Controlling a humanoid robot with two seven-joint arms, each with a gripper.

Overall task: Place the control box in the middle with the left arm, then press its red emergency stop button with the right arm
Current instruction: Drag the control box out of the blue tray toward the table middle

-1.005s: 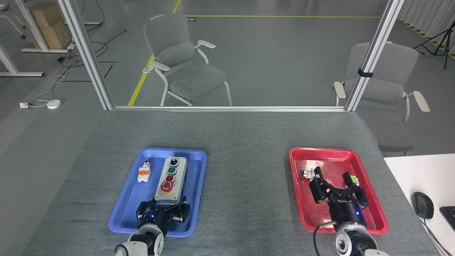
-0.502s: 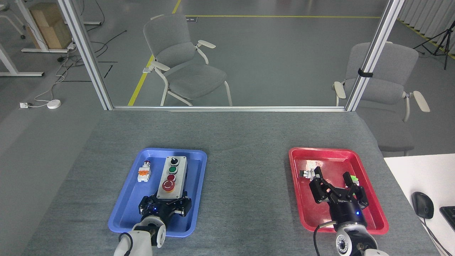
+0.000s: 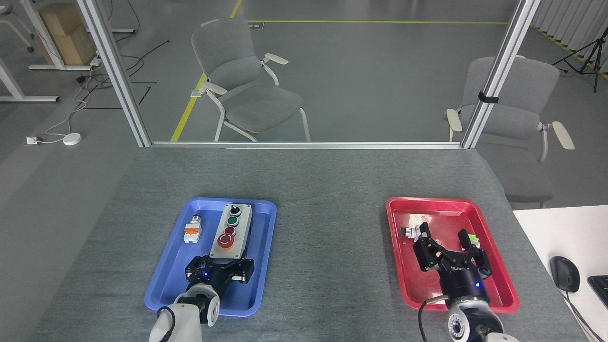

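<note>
The control box [image 3: 231, 231] lies lengthwise in the blue tray [image 3: 166, 280], tilted slightly right at its far end. Its red emergency stop button [image 3: 226, 241] is the nearest in the row, behind it a small red button, a green button and a black knob. My left gripper [image 3: 221, 262] sits at the box's near end, shut on that end. My right gripper [image 3: 446, 244] hovers open over the red tray [image 3: 446, 209], holding nothing. The middle [image 3: 327, 247] is bare grey cloth between the trays.
A small white-and-orange switch [image 3: 192, 231] lies in the blue tray left of the box. Small parts [image 3: 409, 232] lie in the red tray. A white desk with a mouse [image 3: 564, 274] is at the right. An aluminium frame [image 3: 304, 145] borders the table's far edge.
My left gripper closed in on the box's near end, and the box shifted away from me and turned slightly right. The right arm stayed put.
</note>
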